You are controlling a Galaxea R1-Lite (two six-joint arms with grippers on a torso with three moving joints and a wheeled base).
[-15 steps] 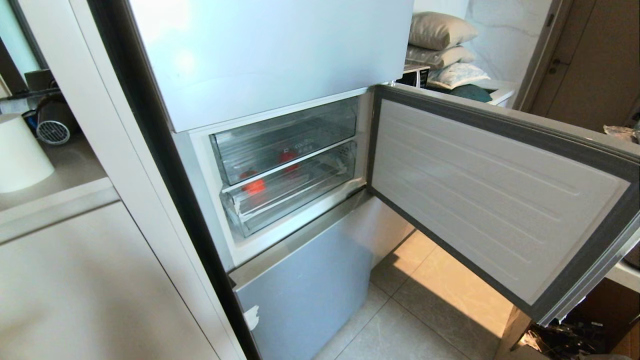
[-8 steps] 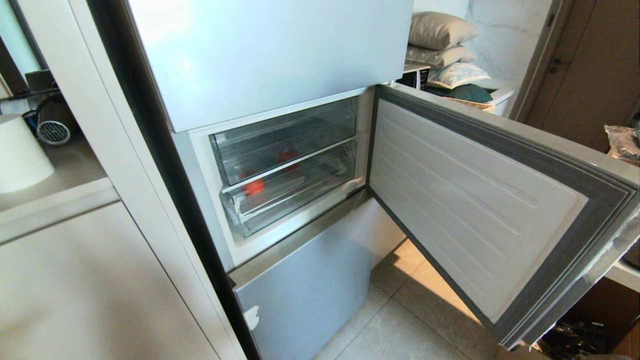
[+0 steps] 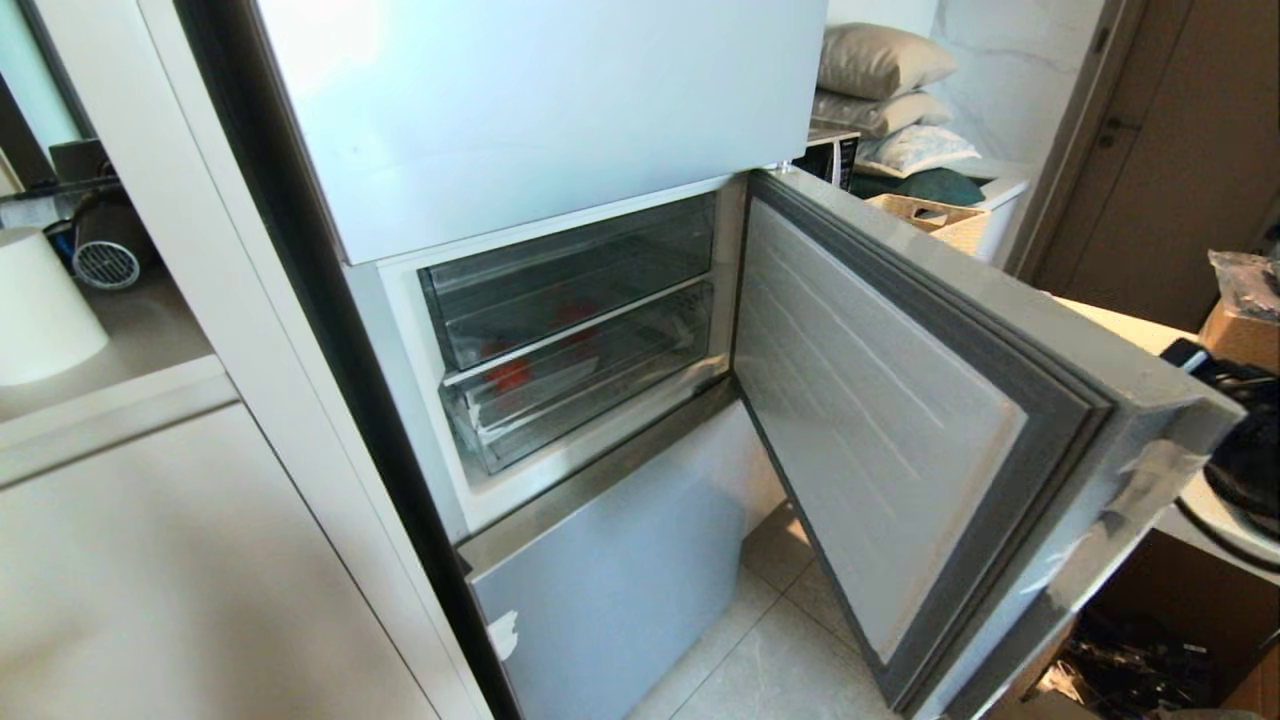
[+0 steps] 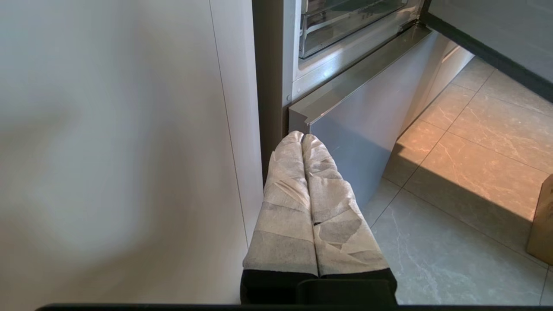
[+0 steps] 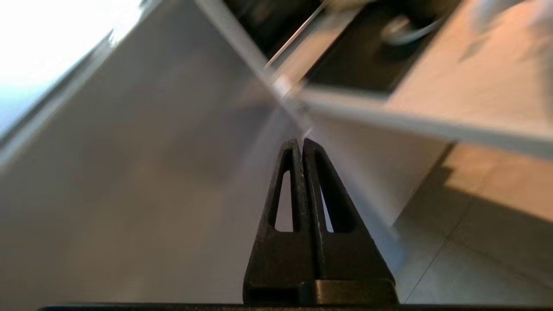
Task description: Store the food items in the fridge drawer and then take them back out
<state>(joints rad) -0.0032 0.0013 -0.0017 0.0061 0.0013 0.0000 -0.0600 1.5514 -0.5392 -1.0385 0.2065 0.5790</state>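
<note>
Your two food items (image 3: 510,373) sit centre-frame behind the clear fridge drawer (image 3: 585,385). They look light, hard and slick, so pinch each across its middle. Right gripper (image 5: 302,144) is closed, empty, beside the door (image 3: 880,420); left gripper (image 4: 302,138) closed, parked low.

A wide, shallow clear plastic fridge drawer (image 3: 585,385) sits pushed in, holding two small round toy fruits: one orange-red (image 3: 510,374), one deeper red (image 3: 577,313) farther back.
</note>
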